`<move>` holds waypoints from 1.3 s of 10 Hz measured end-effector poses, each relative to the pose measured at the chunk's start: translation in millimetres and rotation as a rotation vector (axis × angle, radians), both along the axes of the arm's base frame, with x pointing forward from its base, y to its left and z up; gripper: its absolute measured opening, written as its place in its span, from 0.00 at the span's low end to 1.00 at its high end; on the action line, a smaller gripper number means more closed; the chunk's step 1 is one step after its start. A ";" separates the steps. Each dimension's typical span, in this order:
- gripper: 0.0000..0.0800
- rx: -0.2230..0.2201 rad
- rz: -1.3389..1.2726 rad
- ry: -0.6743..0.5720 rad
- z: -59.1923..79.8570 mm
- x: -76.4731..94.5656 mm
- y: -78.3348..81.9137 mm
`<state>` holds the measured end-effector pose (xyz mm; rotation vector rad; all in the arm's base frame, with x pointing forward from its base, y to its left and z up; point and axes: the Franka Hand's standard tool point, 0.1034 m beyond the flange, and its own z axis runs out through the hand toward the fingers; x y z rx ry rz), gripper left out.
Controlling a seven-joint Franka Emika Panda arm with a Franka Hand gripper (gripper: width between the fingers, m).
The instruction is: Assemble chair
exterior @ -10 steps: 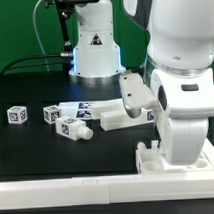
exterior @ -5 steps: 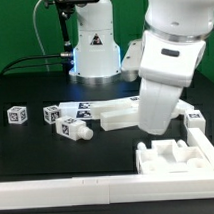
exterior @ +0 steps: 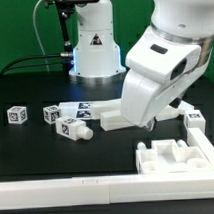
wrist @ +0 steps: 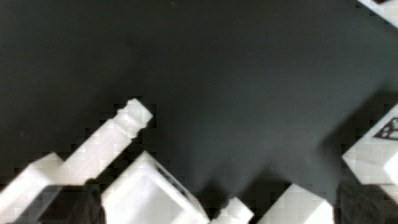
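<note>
The chair's joined white block (exterior: 172,153) stands alone in the corner of the white frame at the exterior view's lower right. Loose chair pieces lie on the black table: a plain white one (exterior: 110,117), two tagged ones (exterior: 71,126) (exterior: 50,114), and another (exterior: 193,117) at the right. My arm's hand (exterior: 145,99) hangs tilted above the middle, clear of the block, its fingers hidden there. In the wrist view my gripper (wrist: 214,212) is open with nothing held. White angular pieces (wrist: 151,185) show below it, and a tagged piece (wrist: 377,150) lies off to one side.
A small tagged cube (exterior: 16,114) sits at the exterior view's left. The marker board (exterior: 93,104) lies behind the loose pieces. The robot base (exterior: 93,45) with its cables stands at the back. A white frame rail (exterior: 68,183) runs along the front edge.
The arm has lifted off the white block at the lower right and turned, uncovering it. The gripper has let go of the block and opened.
</note>
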<state>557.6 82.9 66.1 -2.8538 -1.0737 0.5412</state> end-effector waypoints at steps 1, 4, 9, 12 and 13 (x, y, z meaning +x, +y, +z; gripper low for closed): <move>0.81 -0.036 -0.105 -0.006 -0.9 -1.3 1.9; 0.81 -0.213 -0.615 0.013 -8.0 -26.9 55.4; 0.81 -0.256 -0.683 0.025 -8.1 -25.7 58.1; 0.81 -0.298 -0.573 0.165 -7.8 -41.6 84.3; 0.81 -0.306 -0.547 0.209 -7.5 -42.3 85.5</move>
